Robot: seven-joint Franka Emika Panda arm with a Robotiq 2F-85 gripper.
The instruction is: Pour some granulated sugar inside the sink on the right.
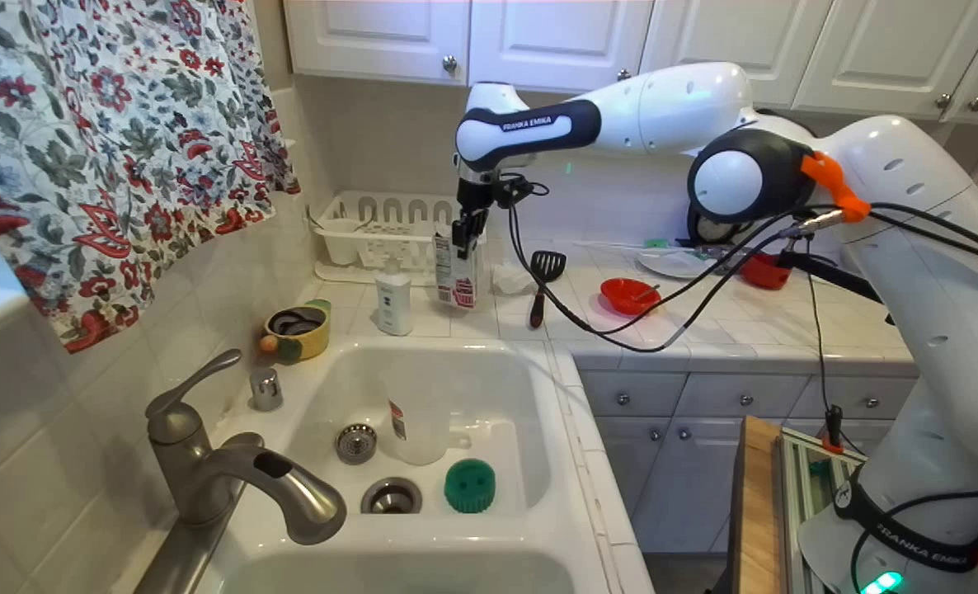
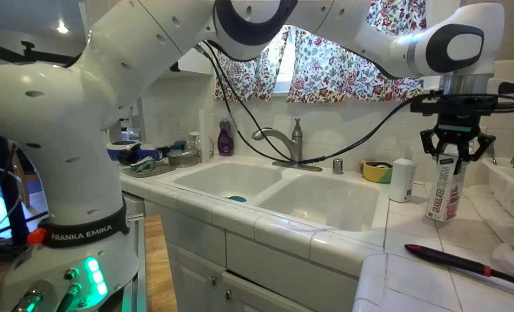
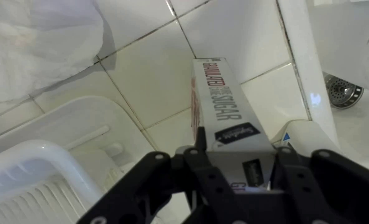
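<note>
Closest up is the faucet [image 1: 233,476], brushed grey metal with a fat curved spout, reaching out over the sink [image 1: 456,535], which is glossy white porcelain-looking stuff, two basins, rounded corners everywhere. In the basin past the divider there's a squat green cylinder [image 1: 469,487] with ribbed sides, a shiny round drain [image 1: 392,498] near it, and a cloudy, see-through plastic jug [image 1: 420,429]. Beyond the rim the surface [image 1: 679,334] is slick white tile with thin grout lines, and a smooth white bottle [image 1: 393,305] stands there just beside the granulated sugar [image 2: 444,190]. The sugar's a slim flat-sided carton, crisp edges, red and grey lettering, pretty much upright near the sink but outside it; can't tell if its base actually touches down. The end effector [image 3: 240,143], all black linkages, is pinching its upper part, one finger along either side. Off from that there's a slotted black spatula [image 1: 547,266] lying flat and a shallow, shiny red bowl [image 1: 621,299]. Further back, a white dish rack [image 1: 394,238] with rounded slots, then way back some white cabinets [image 1: 559,37] with raised panels.
</note>
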